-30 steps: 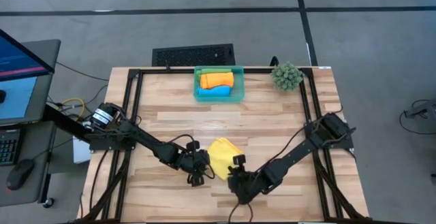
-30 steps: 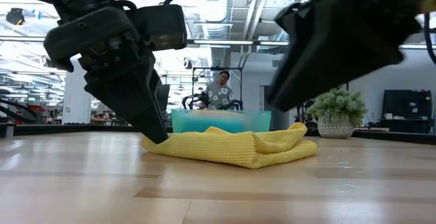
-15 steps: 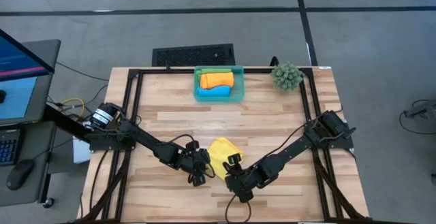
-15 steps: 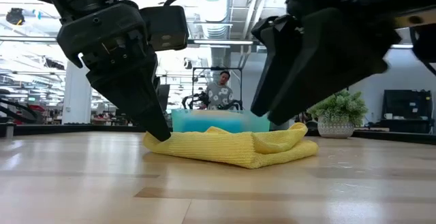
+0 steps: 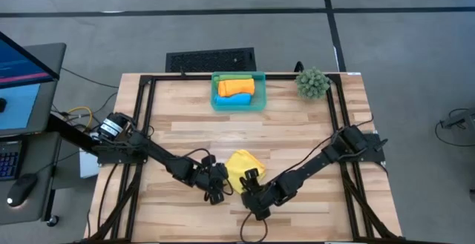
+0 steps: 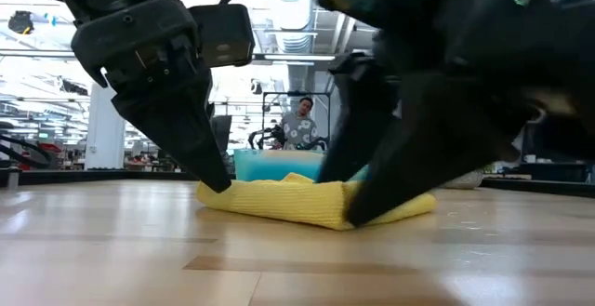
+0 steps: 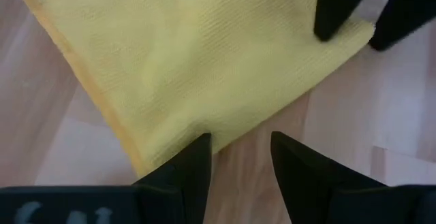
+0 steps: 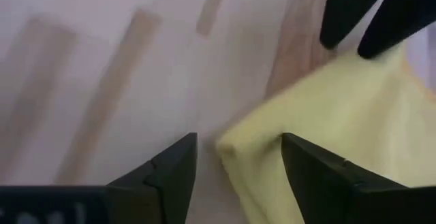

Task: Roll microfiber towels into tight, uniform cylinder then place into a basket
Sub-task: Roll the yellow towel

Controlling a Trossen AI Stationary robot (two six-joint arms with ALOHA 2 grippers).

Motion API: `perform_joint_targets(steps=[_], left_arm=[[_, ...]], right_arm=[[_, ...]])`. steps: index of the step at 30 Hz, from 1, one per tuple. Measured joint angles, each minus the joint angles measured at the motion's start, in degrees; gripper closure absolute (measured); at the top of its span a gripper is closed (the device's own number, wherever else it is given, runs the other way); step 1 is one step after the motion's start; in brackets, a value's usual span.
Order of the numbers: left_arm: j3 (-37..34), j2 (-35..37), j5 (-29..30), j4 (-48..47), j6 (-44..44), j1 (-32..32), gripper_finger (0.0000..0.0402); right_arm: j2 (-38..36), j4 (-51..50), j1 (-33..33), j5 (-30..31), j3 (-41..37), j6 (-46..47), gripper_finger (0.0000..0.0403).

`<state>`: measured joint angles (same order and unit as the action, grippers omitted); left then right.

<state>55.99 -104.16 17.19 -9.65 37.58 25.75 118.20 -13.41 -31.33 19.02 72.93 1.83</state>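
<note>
Yellow towel (image 5: 241,162) (rumpled): left hand (image 5: 220,187), right hand (image 5: 249,190) lowered at edges, both unclenched.

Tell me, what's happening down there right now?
Both tools open, left tool and right tool at yellow towel corners. Towel rumpled, unrolled. Nothing in the way.

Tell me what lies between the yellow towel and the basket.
Bare wood only, seen in the high view: yellow towel, basket.

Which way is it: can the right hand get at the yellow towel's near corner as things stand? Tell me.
Probably yes. The right hand is open, with the yellow towel's corner between its fingers and nothing blocking it. The left hand sits at another edge, clear of that corner.
</note>
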Motion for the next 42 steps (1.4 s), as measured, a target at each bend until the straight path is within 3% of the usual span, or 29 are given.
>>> perform_joint_targets(steps=[11,20,26,34,37,42], left_arm=[[0.00,-0.02,-0.02,0.15,7.21,1.48,0.0258],[0.00,-0.02,0.02,0.13,9.54,4.34,0.0258],[0.00,-0.02,2.13,0.11,-3.60,6.98,0.0258],[-0.02,-0.02,19.53,0.11,-33.55,12.10,0.0258],[0.00,-0.02,21.44,0.09,-37.24,11.46,0.0258],[-0.02,-0.02,18.18,-0.48,-37.47,8.30,0.0258]], right_arm=[[2.57,-0.31,-0.27,1.32,0.08,13.53,0.0213],[2.81,-0.26,-0.83,2.45,0.02,22.44,0.0312],[2.83,-0.79,-1.97,3.25,-0.04,21.83,0.0387],[2.83,-0.94,-2.40,3.13,-0.05,21.69,0.0371],[2.83,-0.99,-2.30,2.62,-0.07,21.68,0.0383],[2.81,-1.07,-2.17,2.24,-0.09,21.64,0.0392]])
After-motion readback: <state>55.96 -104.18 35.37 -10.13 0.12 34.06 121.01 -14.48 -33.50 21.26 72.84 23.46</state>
